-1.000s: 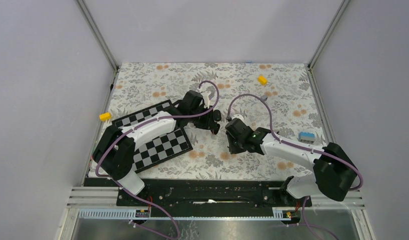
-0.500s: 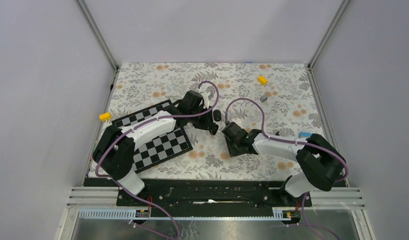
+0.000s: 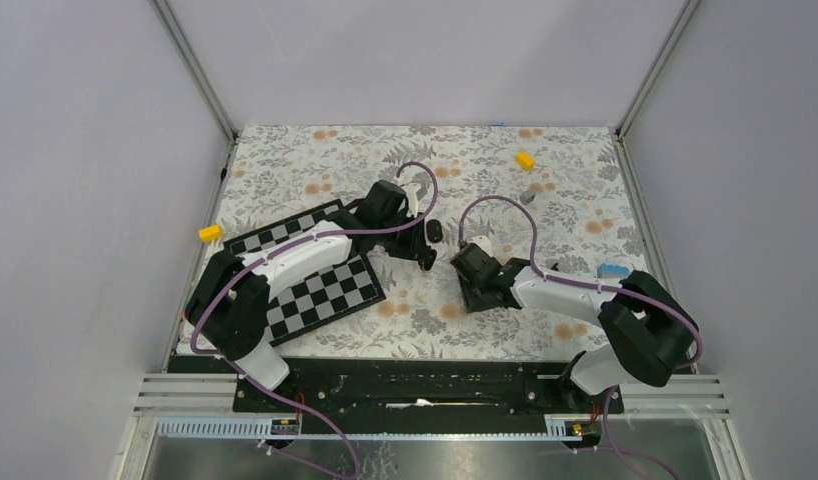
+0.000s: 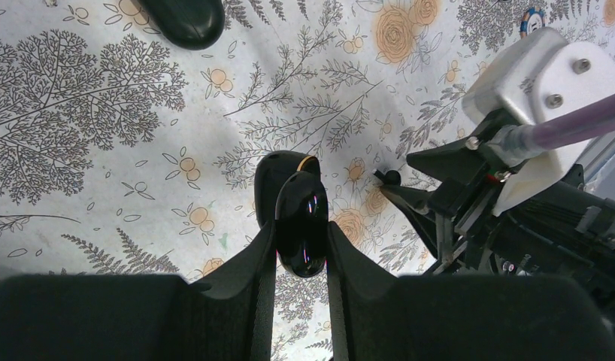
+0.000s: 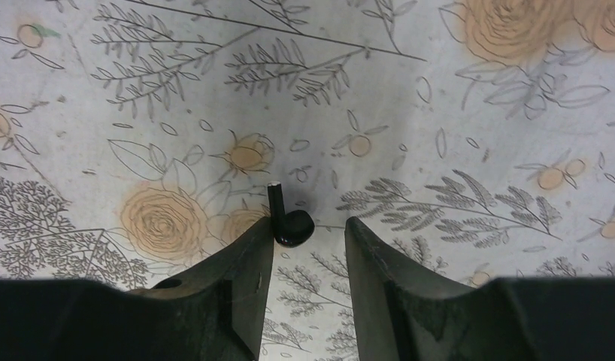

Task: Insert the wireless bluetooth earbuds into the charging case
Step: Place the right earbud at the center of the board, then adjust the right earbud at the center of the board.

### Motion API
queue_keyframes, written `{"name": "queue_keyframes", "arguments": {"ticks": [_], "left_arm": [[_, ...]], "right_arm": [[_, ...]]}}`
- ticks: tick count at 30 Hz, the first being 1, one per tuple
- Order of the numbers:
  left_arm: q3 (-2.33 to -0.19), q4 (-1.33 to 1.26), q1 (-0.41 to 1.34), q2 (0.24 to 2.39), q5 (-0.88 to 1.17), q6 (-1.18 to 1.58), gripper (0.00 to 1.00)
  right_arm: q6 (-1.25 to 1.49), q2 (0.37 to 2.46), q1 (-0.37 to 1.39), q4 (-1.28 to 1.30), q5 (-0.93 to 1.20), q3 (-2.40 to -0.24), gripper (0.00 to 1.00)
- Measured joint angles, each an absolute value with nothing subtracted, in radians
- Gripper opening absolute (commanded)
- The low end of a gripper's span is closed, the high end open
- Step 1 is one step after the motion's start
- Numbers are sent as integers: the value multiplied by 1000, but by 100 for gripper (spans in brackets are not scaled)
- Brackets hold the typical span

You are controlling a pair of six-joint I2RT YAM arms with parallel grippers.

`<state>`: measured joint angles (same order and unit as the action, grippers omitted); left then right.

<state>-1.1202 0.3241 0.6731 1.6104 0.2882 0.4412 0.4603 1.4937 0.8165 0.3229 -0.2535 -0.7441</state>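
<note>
My left gripper [image 4: 301,259] is shut on the charging case [image 4: 301,222], a glossy black pebble with an orange rim, held well above the floral cloth. In the top view the left gripper [image 3: 428,245] sits at mid-table. One black earbud [image 5: 291,223], with a short stem, lies on the cloth. It touches the inner side of the left finger of my right gripper [image 5: 308,233], which is open. The left wrist view shows that same earbud [image 4: 391,177] at the right gripper's fingertips, to the right of the case. The right gripper [image 3: 463,262] is close beside the left one.
A checkerboard [image 3: 315,285] lies under the left arm. Yellow blocks sit at the back right [image 3: 525,159] and the left edge [image 3: 210,233]. A small grey piece [image 3: 527,196] and a blue-grey item [image 3: 612,271] lie to the right. A dark rounded object [image 4: 186,19] lies beyond the case.
The right gripper's jaws have opened, and its arm has dropped low and shifted slightly right. The left gripper has stayed still, holding the case.
</note>
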Motion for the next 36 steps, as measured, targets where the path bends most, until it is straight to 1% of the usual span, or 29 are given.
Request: {"name": "queue_keyframes", "arguments": {"ticks": [13,16,21,26,28,31,36], "left_arm": [[-1133,328,673,1612,295,442,0],[-1133,328,673,1613,299,442,0],[-1133,327,673,1618,308,445,0],[-1133,327,673,1622,316,448,0],[-1133,327,673,1622,319,449,0],[-1133,329,673,1622,320,450,0],[-1133,333,673,1622,318,449,0]], "right_arm": [[513,1352,750,414,-333,-712,48],[525,1316,748,422,-340,-712,45],[537,1261,748,396,-328,-704,36],[543,1307,746,346,-311,-702,33],[543,1348,746,316,-293,-702,36],[543,1420,745,277,-262,-705,45],[536,1481,742,206,-178,-716,47]]}}
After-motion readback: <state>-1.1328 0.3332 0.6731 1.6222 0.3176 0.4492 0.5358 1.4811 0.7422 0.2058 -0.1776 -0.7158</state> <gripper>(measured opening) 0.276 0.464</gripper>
